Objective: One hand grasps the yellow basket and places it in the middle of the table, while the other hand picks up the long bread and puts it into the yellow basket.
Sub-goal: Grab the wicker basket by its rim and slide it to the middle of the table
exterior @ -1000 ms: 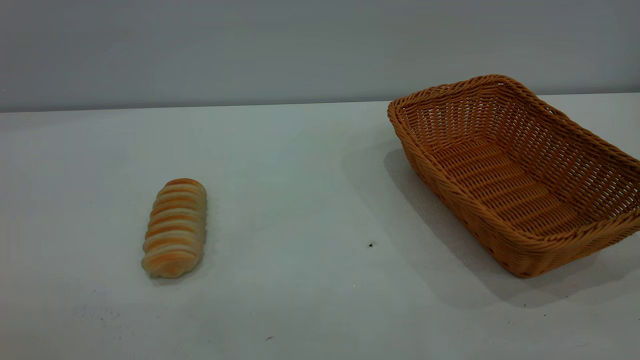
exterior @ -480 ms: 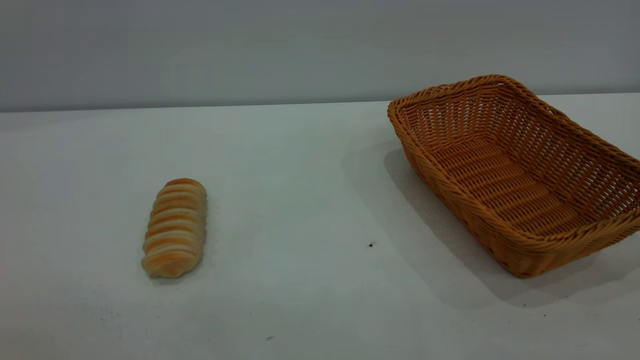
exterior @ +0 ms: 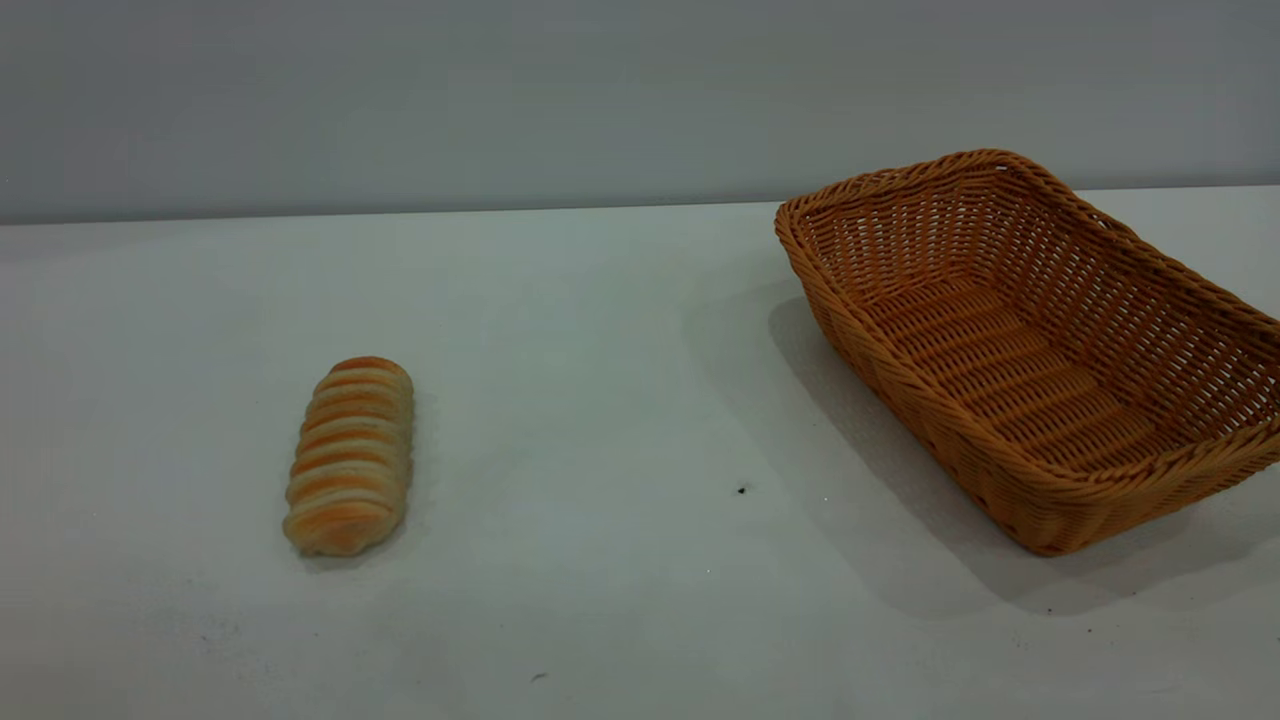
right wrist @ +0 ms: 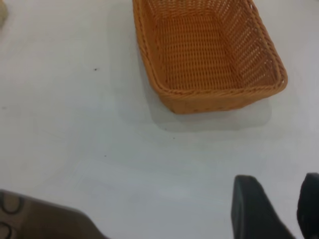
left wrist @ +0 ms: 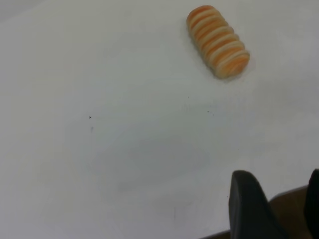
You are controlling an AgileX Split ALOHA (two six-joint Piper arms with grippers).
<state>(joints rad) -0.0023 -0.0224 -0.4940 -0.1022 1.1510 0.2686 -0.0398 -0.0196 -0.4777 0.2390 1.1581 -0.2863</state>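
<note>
The long bread (exterior: 350, 455) lies on the white table (exterior: 600, 350) at the left, its length running front to back. The yellow basket (exterior: 900, 375) stands empty at the right, partly past the view's right edge. Neither gripper shows in the exterior view. In the left wrist view my left gripper (left wrist: 278, 175) is open and empty near the table's edge, well apart from the bread (left wrist: 218, 41). In the right wrist view my right gripper (right wrist: 277, 177) is open and empty above bare table, short of the basket (right wrist: 214, 92).
A grey wall runs behind the table's far edge. A few small dark specks (exterior: 741, 489) mark the tabletop between bread and basket. A brown surface (left wrist: 291, 199) lies past the table's near edge in the left wrist view.
</note>
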